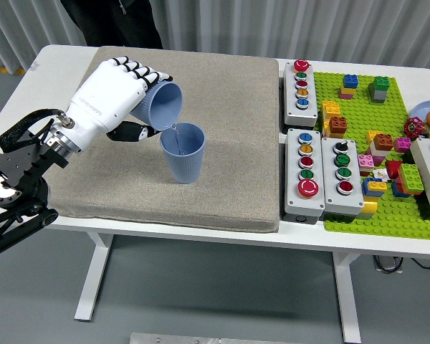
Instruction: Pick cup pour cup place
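Left hand [118,89] is wrapped around the tilted cup [162,105], its long axis sloping down to the right, lip directly above the upright cup [183,152] standing below-right on the mat [229,107].

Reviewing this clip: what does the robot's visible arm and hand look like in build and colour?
The left hand has a glossy white shell over its back, bearing small dark lettering too small to read, and black-and-white segmented fingers. A silver wrist joint links it to the left arm, built of black open brackets around a round metal joint.
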